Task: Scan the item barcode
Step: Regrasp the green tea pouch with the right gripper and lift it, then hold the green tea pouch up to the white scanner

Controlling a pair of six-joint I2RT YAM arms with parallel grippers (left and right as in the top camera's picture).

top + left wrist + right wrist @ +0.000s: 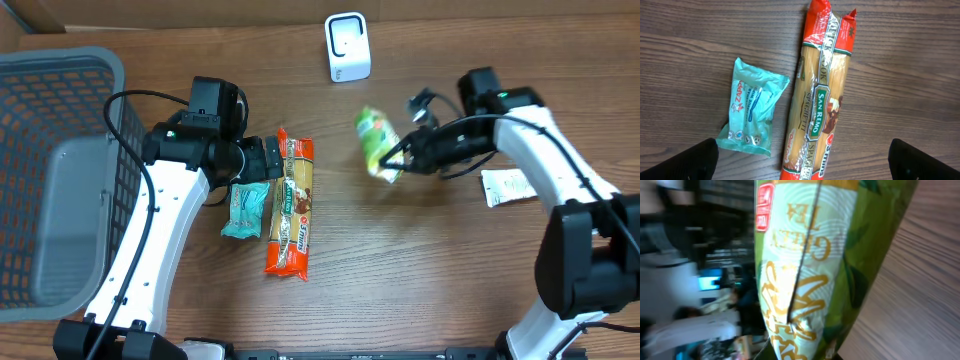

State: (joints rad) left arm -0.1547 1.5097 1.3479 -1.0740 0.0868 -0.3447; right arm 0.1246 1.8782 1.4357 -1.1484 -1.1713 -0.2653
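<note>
My right claw (402,158) is pinching the green plastic tea packet (376,140). My left claw (266,160) is hanging spread wide.

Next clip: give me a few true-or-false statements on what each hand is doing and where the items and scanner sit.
1. The right hand grips the tea pack. True.
2. The left hand is shut on the spaghetti. False: it is open above the spaghetti and holds nothing.
3. In the left wrist view, the wipes lie left of the spaghetti, on the table. True.
4. The scanner sits inside the basket. False: it stands on the table at the far edge, while the basket is off at the left side.
</note>
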